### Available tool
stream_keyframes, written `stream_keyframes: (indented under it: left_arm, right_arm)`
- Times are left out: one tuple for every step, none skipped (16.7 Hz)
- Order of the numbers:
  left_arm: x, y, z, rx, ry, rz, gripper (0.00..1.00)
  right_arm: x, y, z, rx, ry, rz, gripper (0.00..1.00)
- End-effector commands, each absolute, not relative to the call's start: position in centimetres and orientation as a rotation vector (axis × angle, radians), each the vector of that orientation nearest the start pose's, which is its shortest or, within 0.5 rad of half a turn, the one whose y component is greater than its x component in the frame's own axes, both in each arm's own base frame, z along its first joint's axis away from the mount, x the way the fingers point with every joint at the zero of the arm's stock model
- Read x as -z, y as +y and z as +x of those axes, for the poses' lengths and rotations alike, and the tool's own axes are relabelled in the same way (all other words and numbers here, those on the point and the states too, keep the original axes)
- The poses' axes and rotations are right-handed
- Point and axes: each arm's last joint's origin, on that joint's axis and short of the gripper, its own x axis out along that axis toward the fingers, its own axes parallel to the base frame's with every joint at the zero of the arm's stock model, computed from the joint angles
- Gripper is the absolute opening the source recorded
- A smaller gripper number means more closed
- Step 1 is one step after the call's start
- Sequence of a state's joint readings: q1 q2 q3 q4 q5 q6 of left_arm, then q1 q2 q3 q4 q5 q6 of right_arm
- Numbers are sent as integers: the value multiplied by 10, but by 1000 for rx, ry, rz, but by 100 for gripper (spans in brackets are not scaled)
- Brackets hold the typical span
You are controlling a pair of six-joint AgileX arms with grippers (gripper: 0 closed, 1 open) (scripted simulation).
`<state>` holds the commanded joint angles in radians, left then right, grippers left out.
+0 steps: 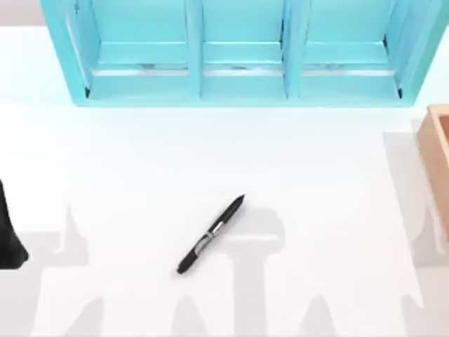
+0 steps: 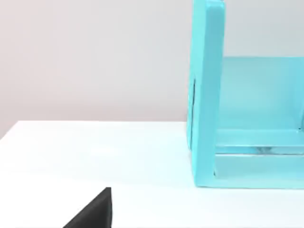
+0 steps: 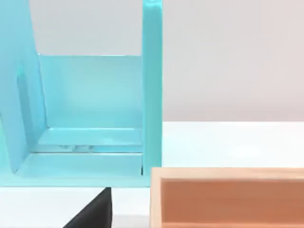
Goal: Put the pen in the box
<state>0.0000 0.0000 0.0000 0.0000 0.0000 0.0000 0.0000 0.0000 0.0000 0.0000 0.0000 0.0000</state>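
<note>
Spanning the upper part of the top view, the light-blue shelf unit [image 1: 238,53] with three compartments is the largest thing we see on our white table [image 1: 126,161]. Our tan wooden box [image 1: 438,140] sits at the right edge of the frame, partly cut off. Our left arm [image 1: 8,232] is parked at the left edge; how its tool stands we cannot tell. The black pen [image 1: 210,234] lies diagonally at lower centre, well apart from the box.

The white table [image 1: 126,161] carries a slim black pen [image 1: 210,235] mid-table, a light-blue three-compartment shelf unit [image 1: 238,84] at the back, and a tan wooden box [image 1: 436,151] at the right edge.
</note>
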Motion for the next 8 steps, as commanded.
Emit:
stream_keyframes:
  left_arm:
    - [-160,-1,106,0,0,0,100]
    - [-160,-1,106,0,0,0,100]
    - [-160,-1,106,0,0,0,100]
    - [-160,-1,106,0,0,0,100]
    - [-160,-1,106,0,0,0,100]
    - [-160,-1,106,0,0,0,100]
    - [-160,-1,106,0,0,0,100]
    - [-160,-1,106,0,0,0,100]
  right_arm:
    - [-160,-1,106,0,0,0,100]
    - [-160,-1,106,0,0,0,100]
    - [-162,-1,106,-7,5,8,100]
    - [-165,1,106,-19,16,23,100]
    - [-169,2,106,-37,34,45,100]
    - [-175,4,107,-58,59,74,100]
    - [-181,7,108,-81,94,108,100]
    - [-189,10,110,-104,139,147,100]
